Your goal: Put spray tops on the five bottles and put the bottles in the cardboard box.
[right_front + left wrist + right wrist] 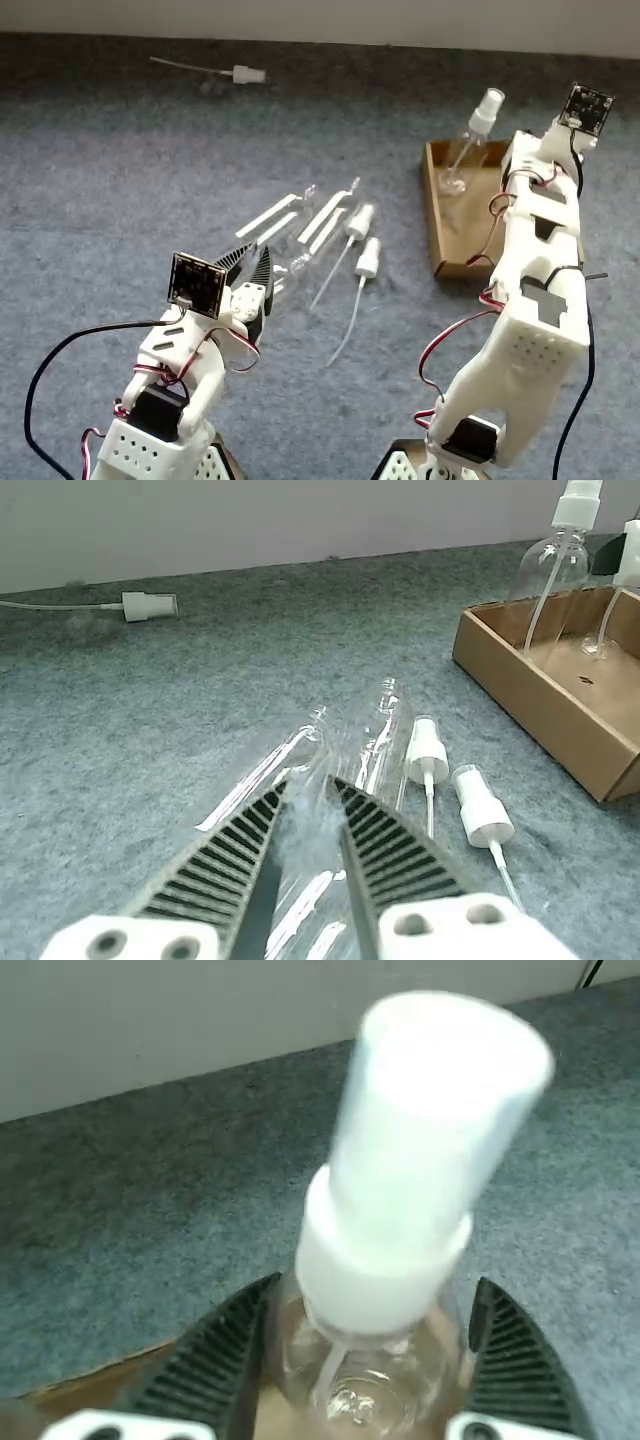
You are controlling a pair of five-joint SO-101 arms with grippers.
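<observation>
Done so far: two clear plastic bottles with white spray tops are standing at the far end of the shallow brown cardboard box (434,215), on the right side of the grey felt-covered counter (110,180).
Right claw: the right claw (372,1305) is open around one of those bottles just below its top, with a jaw standing clear on each side. I am judging this bottle as placed and already released. I cannot tell whether its base is resting on the box floor.
Left claw: the left claw (310,785) is held above the counter at the near left, with its jaws shut and one bare clear bottle (300,870) lying flat beneath them. It is looking untouched rather than pinched.
Uncapped: the heap of clear bottles (300,228) is lying in the middle of the counter, none wearing a top. They are overlapping, so I am not counting them.
Loose tops: two white spray tops with long dip tubes (358,220) are lying just right of the heap. A third white spray top (245,73) is lying well apart at the far left.
Remaining: I am judging the job about two fifths done, with capping and boxing waiting for every bottle in the heap.
</observation>
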